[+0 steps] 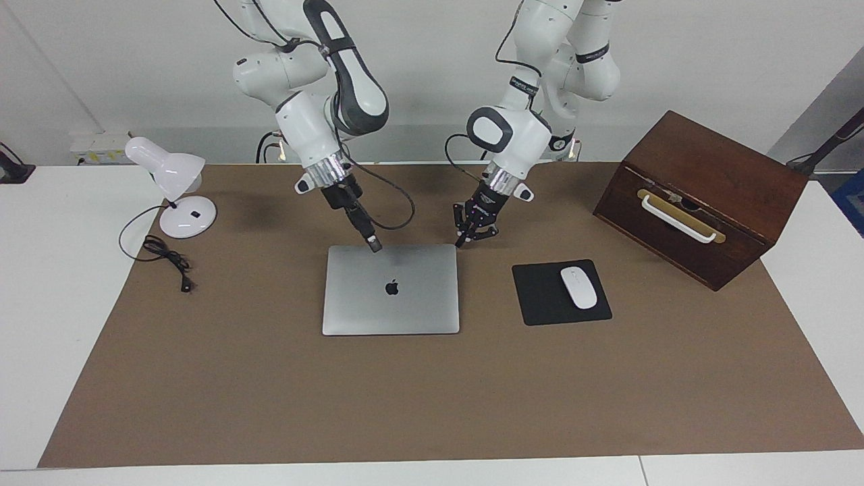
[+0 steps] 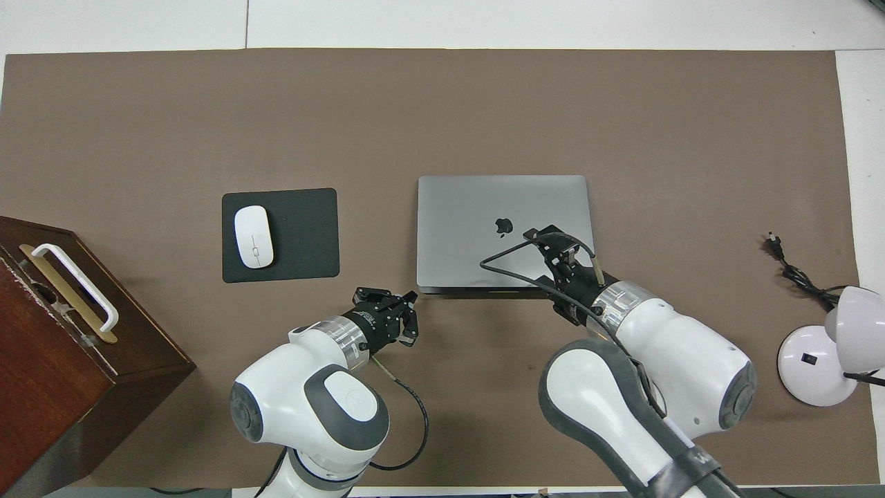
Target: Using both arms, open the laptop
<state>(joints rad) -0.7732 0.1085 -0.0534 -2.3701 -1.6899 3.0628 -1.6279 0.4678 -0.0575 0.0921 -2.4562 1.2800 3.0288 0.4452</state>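
Observation:
The silver-grey laptop (image 1: pixel 405 310) lies closed on the brown mat, its apple logo up; it also shows in the overhead view (image 2: pixel 463 214). My right gripper (image 1: pixel 373 244) is open, and its tip hangs above the lid near the laptop's edge nearest the robots; in the overhead view it (image 2: pixel 543 238) is over the lid beside the logo. My left gripper (image 1: pixel 476 236) is shut and low over the mat, just beside the laptop's corner nearest the robots toward the left arm's end; it also shows in the overhead view (image 2: pixel 413 317).
A black mouse pad (image 1: pixel 540 304) with a white mouse (image 1: pixel 579 287) lies beside the laptop toward the left arm's end. A brown wooden box (image 1: pixel 702 196) with a white handle stands past it. A white desk lamp (image 1: pixel 177 196) and its cord sit toward the right arm's end.

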